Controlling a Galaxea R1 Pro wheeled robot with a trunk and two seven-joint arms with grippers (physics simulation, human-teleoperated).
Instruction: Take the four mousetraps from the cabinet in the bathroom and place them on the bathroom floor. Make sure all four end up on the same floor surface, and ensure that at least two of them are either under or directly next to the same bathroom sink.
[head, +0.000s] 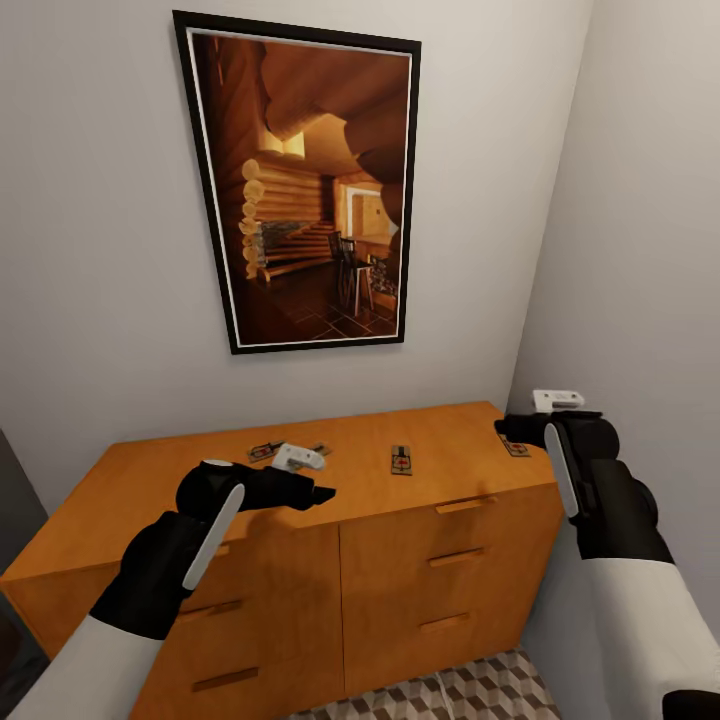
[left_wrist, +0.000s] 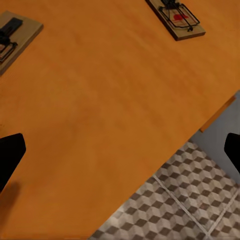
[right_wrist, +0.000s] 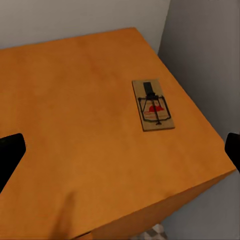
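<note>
orange-brown cabinet, mousetraps on top, framed picture above

The cabinet is rendered in a warm orange-brown wood tone, its drawer pulls in the same hue. The mousetraps are shown as tan-brown boards with black wire parts and a small red mark on each. The bathroom floor is tiled in a repeating cube pattern of brown, beige and white, divided by pale grout lines. The walls are painted a plain light grey. A picture is framed in black with a thin white inner border; a log interior in amber, brown and dark shadow tones is depicted in it. The left gripper and right gripper are coloured black with white parts, on arms sleeved in black and white.
</note>
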